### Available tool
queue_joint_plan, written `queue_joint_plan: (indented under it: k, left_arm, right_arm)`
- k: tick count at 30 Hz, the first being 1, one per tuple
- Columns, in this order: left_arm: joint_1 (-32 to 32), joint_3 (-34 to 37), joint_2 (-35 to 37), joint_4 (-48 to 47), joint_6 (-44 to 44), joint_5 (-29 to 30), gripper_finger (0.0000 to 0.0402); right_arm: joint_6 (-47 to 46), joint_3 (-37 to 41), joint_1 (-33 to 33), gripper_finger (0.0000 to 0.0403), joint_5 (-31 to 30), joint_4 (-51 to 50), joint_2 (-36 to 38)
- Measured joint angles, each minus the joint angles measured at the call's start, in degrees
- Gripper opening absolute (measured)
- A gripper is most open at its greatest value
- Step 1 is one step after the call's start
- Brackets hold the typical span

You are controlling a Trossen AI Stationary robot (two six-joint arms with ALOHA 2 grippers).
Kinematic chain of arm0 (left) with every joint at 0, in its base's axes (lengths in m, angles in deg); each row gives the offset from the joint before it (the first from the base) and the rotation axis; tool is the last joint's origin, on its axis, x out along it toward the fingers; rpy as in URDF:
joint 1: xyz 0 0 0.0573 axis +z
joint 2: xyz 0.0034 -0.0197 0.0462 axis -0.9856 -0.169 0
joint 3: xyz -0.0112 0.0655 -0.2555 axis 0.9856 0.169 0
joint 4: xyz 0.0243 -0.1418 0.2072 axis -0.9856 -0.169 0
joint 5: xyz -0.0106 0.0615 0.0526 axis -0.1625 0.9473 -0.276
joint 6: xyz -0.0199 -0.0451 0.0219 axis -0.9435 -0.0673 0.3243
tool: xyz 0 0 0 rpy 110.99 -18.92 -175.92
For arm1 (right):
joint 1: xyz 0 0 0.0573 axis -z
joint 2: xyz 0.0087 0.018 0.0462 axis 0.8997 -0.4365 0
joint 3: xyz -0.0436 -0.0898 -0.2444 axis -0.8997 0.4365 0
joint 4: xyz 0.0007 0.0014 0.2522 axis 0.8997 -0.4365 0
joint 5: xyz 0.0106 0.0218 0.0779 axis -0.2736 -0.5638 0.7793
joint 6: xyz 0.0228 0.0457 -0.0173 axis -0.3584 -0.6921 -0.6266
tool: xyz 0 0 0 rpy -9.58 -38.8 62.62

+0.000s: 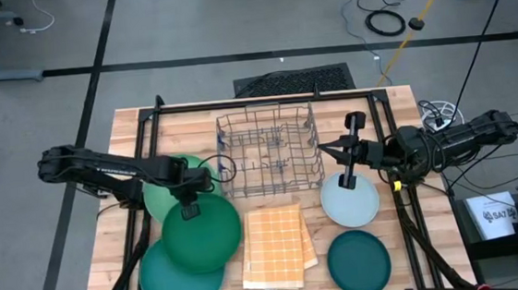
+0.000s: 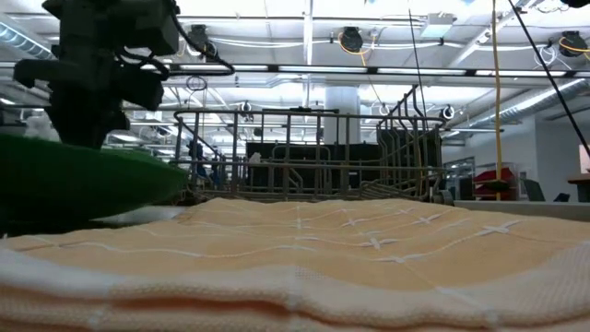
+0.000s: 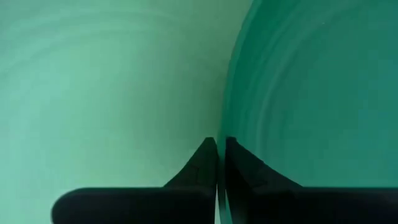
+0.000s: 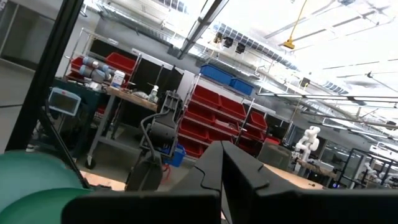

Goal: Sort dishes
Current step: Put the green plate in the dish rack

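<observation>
My left gripper [image 1: 190,209] [image 3: 217,142] is shut on the mid green plate [image 1: 201,235] [image 2: 74,184]. That plate overlaps the light green plate [image 1: 166,194] on its far side and the teal plate [image 1: 172,281] on its near side. The pale blue-grey plate [image 1: 350,203] and the dark teal plate [image 1: 359,261] lie flat on the table's right part. My right gripper [image 1: 324,146] [image 4: 221,148] is shut and holds nothing; it hovers between the rack and the pale blue-grey plate. My left gripper pinches the mid green plate's rim [image 3: 222,118] on the plate's far side between its two fingers [image 3: 199,168]. The fingers come from above, pointing down, with the rim's edge running between them. The plate lies over two other plates; whether it is lifted clear, I cannot tell.
A grey wire rack [image 1: 269,152] [image 2: 304,152] stands at the table's far middle. A square orange-yellow checked cloth [image 1: 274,246] [image 2: 313,258] lies folded at the near middle. Black frame rails [image 1: 147,135] border the table. Bare wood shows left of the light green plate.
</observation>
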Motion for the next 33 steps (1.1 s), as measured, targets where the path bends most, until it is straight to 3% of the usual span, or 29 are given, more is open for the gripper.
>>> queue_joint_plan:
  k: [16,26,30,33]
  left_arm:
    - [-0.1,-18.5,3.3,-16.7,3.8,8.7,0.0011]
    - [0.0,-32.5,3.3,-28.2,3.9,9.3,0.0011]
    - [0.0,-38.2,3.3,-27.9,6.7,16.0,0.0011]
    - [0.0,-41.5,3.3,-24.2,12.0,24.5,0.0011]
  right_arm:
    - [0.0,0.0,0.0,0.0000,0.0,0.0,0.0]
    - [0.0,0.0,0.0,0.0000,0.0,-0.2,0.0]
    - [0.0,0.0,0.0,0.0000,0.0,-0.2,0.0]
    - [0.0,0.0,0.0,0.0000,0.0,-0.2,0.0]
